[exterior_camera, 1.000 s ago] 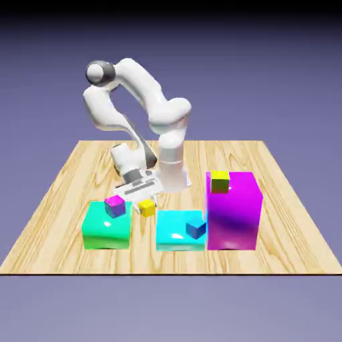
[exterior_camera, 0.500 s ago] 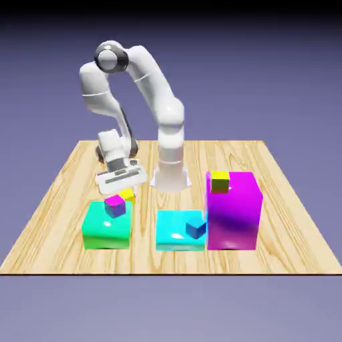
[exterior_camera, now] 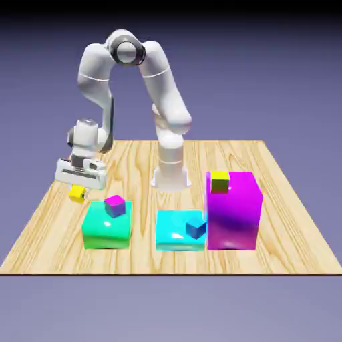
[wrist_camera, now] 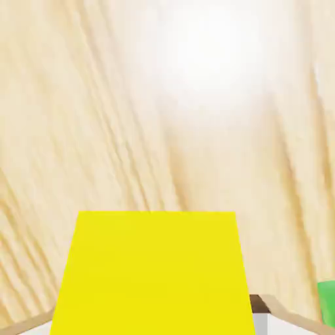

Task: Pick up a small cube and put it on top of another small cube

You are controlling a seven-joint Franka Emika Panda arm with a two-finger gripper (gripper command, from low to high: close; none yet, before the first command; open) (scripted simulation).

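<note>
While my two-finger gripper (exterior_camera: 79,187) clamps the tiny bright-yellow cube (exterior_camera: 77,194), I fear clipping the small magenta-purple cube (exterior_camera: 115,206) nearby and toppling it.

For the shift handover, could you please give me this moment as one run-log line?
gripper: shut on tiny yellow cube | place: above table, exterior view's left of green block | magenta-purple small cube: uncovered

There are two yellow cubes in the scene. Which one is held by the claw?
The tiny yellow cube at the exterior view's left, gripped in the claw beside the green block. The larger yellow cube sits untouched on the tall magenta block.
</note>
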